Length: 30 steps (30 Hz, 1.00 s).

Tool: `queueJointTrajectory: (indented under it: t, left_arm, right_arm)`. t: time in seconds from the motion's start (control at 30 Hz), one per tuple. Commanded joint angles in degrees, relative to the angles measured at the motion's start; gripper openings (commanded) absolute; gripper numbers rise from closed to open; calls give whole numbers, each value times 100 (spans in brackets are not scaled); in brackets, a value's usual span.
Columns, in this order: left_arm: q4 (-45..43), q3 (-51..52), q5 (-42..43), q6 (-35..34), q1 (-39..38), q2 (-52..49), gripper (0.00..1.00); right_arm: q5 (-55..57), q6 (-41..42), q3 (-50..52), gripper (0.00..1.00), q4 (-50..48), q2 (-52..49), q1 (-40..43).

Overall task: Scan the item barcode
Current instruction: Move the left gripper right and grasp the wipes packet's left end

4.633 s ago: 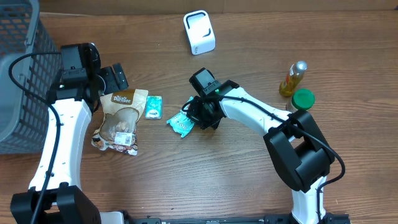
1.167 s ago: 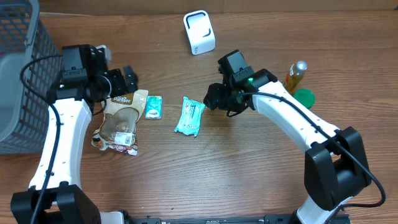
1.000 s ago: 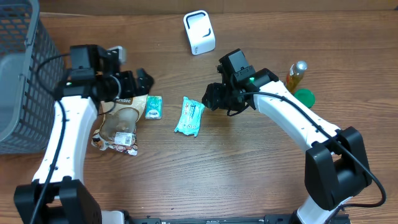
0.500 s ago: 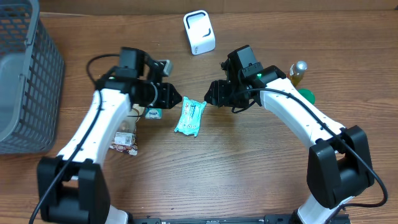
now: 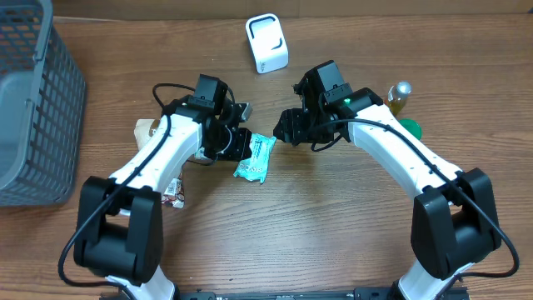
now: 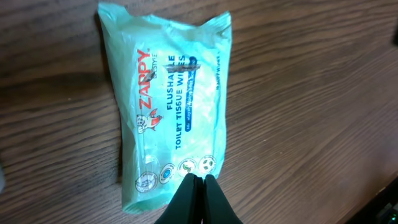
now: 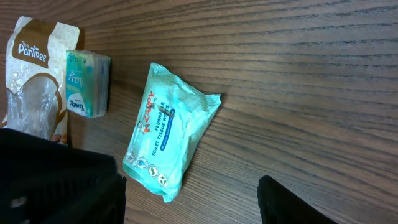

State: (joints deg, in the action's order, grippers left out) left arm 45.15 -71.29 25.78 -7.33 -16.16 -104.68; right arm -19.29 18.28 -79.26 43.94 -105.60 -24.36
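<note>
As the right gripper [image 7: 193, 194] hangs partly open, the left gripper [image 6: 196, 180], closed tight, sits at the wipes pack's [image 6: 168, 106] end, mid-way across the desk [image 5: 275, 242].

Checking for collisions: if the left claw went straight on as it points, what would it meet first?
Probably the teal plastic wipes pack; the shut left claw sits at its near edge, contact unclear.

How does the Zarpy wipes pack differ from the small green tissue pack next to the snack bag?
The Zarpy wipes pack is longer; the small tissue pack is short and blocky. The wipes pack lies slanted, apart from other goods; the tissue pack lies straight beside the Pantree bag. Both are green soft packs.
</note>
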Motion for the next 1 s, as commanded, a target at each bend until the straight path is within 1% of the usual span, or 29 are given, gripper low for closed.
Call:
queueJointTrajectory:
  t: [0.0, 0.07, 0.57, 0.73, 0.83, 0.97]
  left_arm:
    - [17, 4, -72, -63, -39, -227, 4]
    - [61, 4, -72, -63, -39, -308, 4]
    - [111, 4, -107, -63, -39, -354, 4]
    - [243, 4, -295, -190, -44, -354, 4]
    - [485, 4, -457, -190, -44, -354, 4]
    - [568, 4, -608, -190, -42, -354, 4]
  right_arm:
    - [-35, -85, 57, 65, -31, 4, 24]
    - [-35, -83, 57, 67, -33, 4, 24]
    - [-33, -83, 57, 68, -35, 4, 22]
    - [-33, -87, 57, 68, -35, 4, 24]
    - [-33, -190, 57, 68, -35, 4, 24]
    - [-35, -188, 57, 68, -35, 4, 22]
